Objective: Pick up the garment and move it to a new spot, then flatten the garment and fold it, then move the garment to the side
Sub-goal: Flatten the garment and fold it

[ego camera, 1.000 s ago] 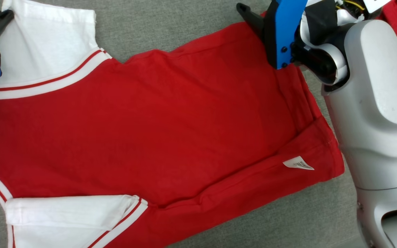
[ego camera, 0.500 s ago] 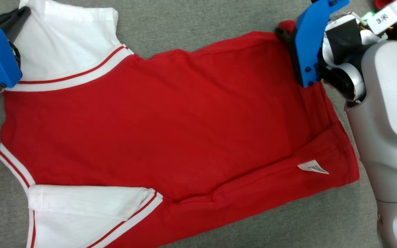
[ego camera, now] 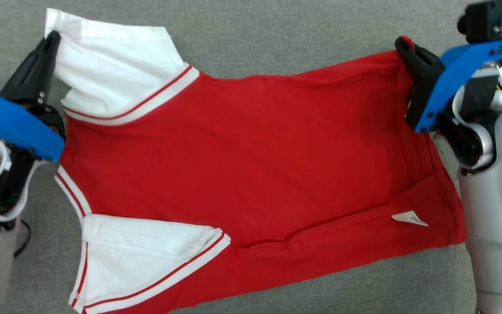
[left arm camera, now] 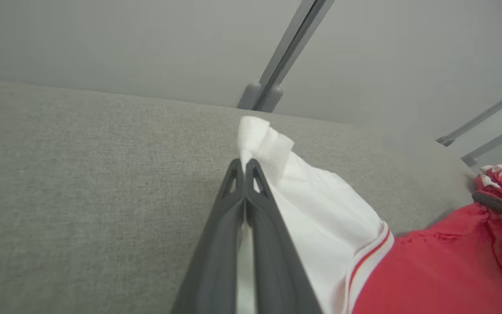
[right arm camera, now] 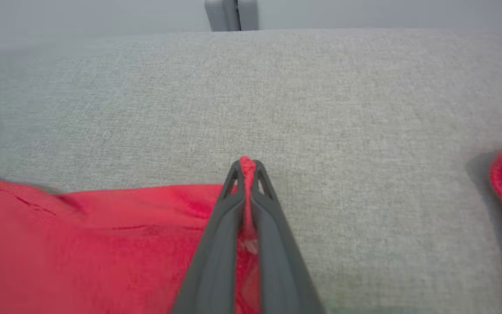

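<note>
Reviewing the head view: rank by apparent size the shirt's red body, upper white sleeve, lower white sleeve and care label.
1. red body, by far the largest.
2 and 3. upper white sleeve and lower white sleeve: they look alike, so not ranked.
4. care label, the smallest.

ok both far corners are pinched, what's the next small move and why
Probably lift both together, slightly, and start drawing the far edge toward the near one. The left gripper is shut on the white sleeve tip, the right gripper on the red hem corner, and the garment lies mostly flat between them with its near edge already folded over.
</note>
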